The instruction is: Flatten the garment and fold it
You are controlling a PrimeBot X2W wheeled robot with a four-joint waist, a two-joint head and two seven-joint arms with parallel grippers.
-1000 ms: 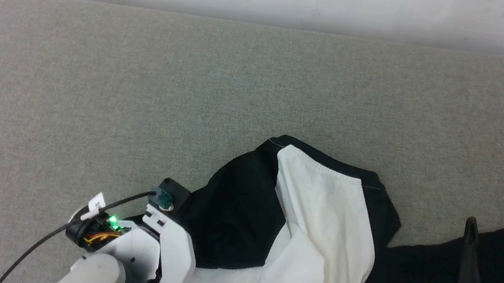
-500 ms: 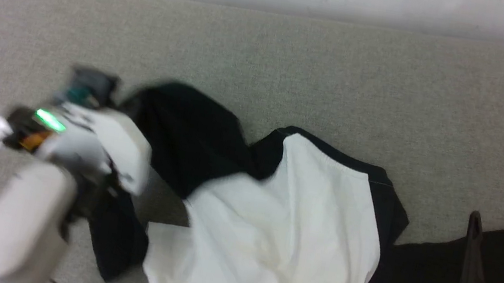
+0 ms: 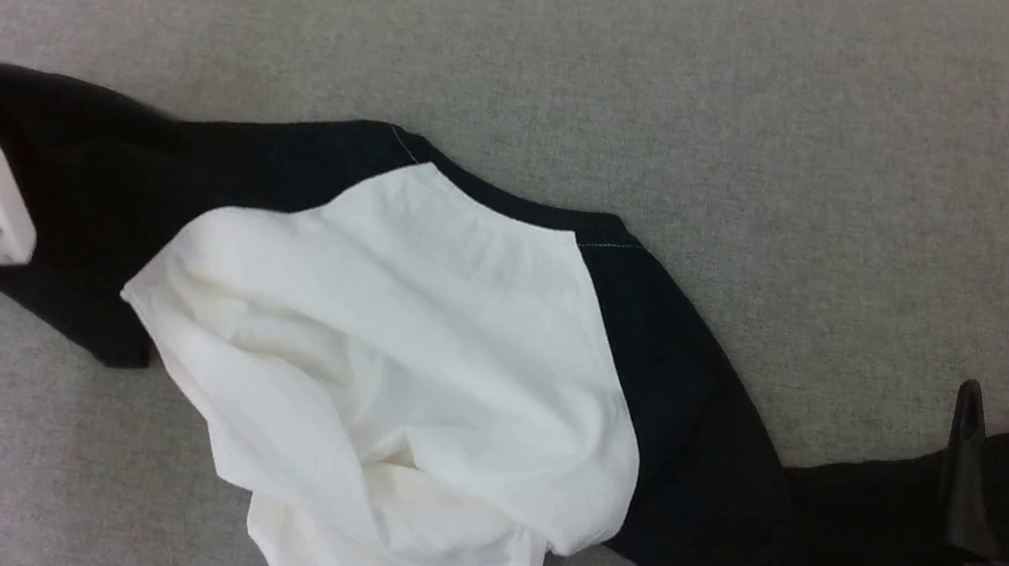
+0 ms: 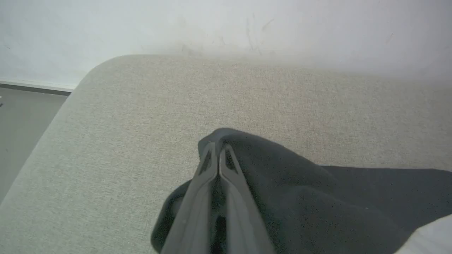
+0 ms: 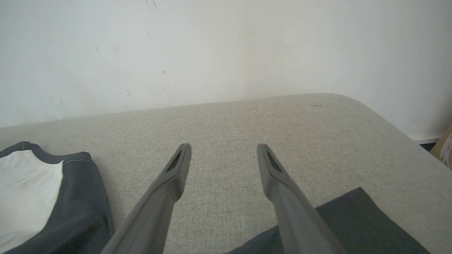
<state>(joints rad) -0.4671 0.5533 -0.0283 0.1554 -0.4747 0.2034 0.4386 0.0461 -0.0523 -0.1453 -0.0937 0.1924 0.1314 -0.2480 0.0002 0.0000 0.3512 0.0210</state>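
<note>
Left claw [image 4: 216, 150] pinched tight on end of black sleeve [image 4: 300, 190] of shirt [image 3: 399, 307]. Right claw [image 5: 224, 151] spread wide, holding nothing, above other sleeve [image 3: 858, 542]. shirt sprawled across grey cushion [image 3: 600, 65], white body bunched in middle.

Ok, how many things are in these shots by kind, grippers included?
garment: 1
grippers: 2 (left gripper shut on the garment's black sleeve, right gripper open)
grey cushion: 1
Total: 4
</note>
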